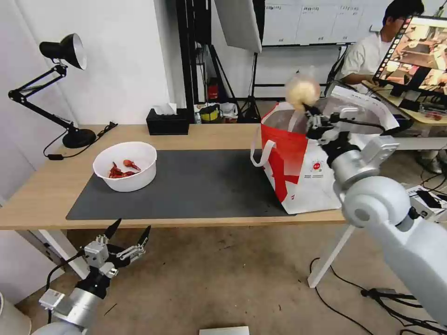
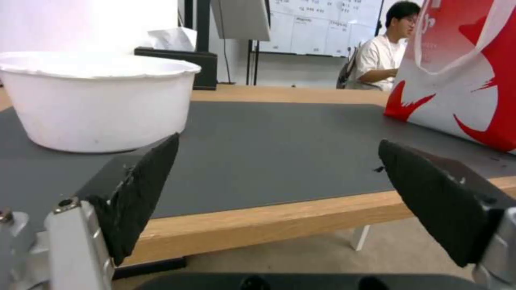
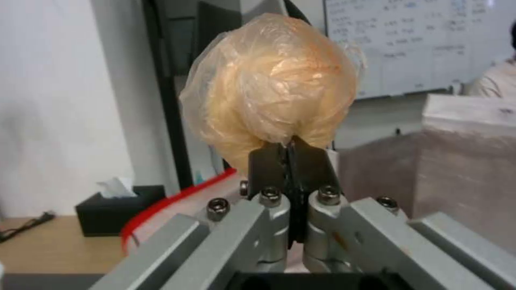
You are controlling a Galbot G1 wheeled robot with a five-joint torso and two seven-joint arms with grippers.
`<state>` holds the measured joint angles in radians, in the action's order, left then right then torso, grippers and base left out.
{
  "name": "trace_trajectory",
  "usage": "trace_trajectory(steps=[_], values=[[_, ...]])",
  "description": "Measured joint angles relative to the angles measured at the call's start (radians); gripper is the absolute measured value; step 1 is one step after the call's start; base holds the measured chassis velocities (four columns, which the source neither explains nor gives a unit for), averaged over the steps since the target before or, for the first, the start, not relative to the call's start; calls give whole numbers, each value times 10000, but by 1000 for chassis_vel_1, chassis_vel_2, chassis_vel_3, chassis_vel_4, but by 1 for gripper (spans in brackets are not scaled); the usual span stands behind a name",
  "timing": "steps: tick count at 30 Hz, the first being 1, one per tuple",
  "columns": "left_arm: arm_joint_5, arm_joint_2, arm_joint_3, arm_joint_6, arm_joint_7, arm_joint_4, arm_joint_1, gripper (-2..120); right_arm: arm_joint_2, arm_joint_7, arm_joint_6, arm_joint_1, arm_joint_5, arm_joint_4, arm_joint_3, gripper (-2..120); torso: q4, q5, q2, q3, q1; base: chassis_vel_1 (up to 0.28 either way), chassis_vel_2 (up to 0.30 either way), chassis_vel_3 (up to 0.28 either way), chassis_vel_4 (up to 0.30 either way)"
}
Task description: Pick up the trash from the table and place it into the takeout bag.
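Observation:
My right gripper (image 1: 308, 110) is shut on a beige onion-like lump (image 1: 302, 90) wrapped in clear film, held above the open mouth of the takeout bag (image 1: 298, 160). In the right wrist view the lump (image 3: 271, 86) sits pinched at its base between the closed fingertips (image 3: 290, 151). The white and red bag stands on the right end of the table (image 1: 214, 136). A white bowl (image 1: 125, 166) with red shells rests on the dark grey mat (image 1: 195, 186) at the left. My left gripper (image 1: 126, 232) hangs open in front of the table's front edge, nothing between its fingers (image 2: 134, 193).
A black tissue box (image 1: 167, 122) stands at the table's back edge, and a black desk lamp (image 1: 65, 51) at the back left. A person sits at a desk with a monitor (image 1: 419, 51) behind the bag. Cables lie on the floor at the right.

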<state>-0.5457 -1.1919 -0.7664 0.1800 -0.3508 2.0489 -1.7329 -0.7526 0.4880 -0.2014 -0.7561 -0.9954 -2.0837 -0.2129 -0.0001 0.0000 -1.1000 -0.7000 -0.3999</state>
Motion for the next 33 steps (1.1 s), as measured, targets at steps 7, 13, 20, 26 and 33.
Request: trace_trajectory(steps=[7, 13, 20, 26, 33], values=[[0, 29, 23, -5, 0, -36, 46, 100, -2, 200, -41, -3, -382, 85, -40, 22, 0, 0, 0, 0, -1, 0, 0, 0, 0], [0, 44, 80, -12, -1, -68, 108, 100, 63, 221, -62, 96, -460, 148, -34, 49, 1, -1, 0, 0, 0, 0, 0, 0, 0], [-4, 63, 105, -21, 0, -45, 133, 100, 129, 155, -90, 82, -481, 161, 10, 71, 0, -1, 0, 0, -1, 0, 0, 0, 0], [-22, 82, 43, -25, 0, 2, 96, 100, 138, 88, -108, 79, -475, 166, 49, 92, 1, 0, 0, 0, -1, 0, 0, 0, 0], [-48, 60, -56, -26, 0, 53, 41, 100, 310, -1585, 429, -98, -957, -610, 50, 100, 2, -3, 0, 0, 0, 0, 0, 0, 0]])
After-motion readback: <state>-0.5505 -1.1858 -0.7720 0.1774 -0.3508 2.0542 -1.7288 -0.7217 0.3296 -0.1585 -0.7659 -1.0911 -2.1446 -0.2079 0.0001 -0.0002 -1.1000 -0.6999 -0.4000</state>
